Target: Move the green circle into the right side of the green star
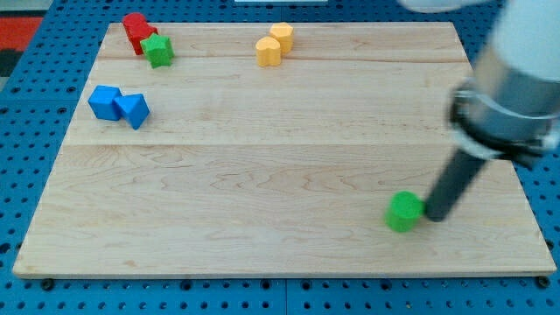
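Camera view: the green circle [403, 211] sits in the lower right of the frame on the wooden table [262, 175]. My tip [432, 215] stands just beside it on the view's right, touching or nearly so. There is no pincer on this rig, only the dark rod, so nothing opens or shuts.

The green star [158, 50] lies in the upper left, touching a red block [137, 31] above and to its left. Two blue blocks [118, 105] sit below them at the left, and two yellow blocks [275, 45] at top centre.

The circle looks small, light and rigid, likely to slide easily on smooth wood and to roll off a glancing contact. I judge the push belongs on its lower-right face, aimed up-left, with a long diagonal ahead.
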`<state>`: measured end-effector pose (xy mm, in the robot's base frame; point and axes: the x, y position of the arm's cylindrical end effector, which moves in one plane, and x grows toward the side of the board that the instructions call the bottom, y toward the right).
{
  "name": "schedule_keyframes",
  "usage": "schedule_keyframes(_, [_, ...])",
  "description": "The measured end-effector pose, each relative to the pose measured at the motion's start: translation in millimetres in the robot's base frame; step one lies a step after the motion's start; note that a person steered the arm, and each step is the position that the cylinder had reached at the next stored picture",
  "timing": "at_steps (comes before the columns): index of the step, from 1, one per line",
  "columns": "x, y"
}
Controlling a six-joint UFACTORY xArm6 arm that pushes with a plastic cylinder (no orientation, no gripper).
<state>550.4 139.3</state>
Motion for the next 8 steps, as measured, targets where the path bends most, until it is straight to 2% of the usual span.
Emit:
schedule_keyframes(1, [1, -71])
schedule_keyframes(2, [34, -107])
schedule_keyframes(3, [7, -166])
schedule_keyframes(5, [-69, -230])
schedule_keyframes(6, [-101, -242])
schedule_keyframes(8, [-115, -198])
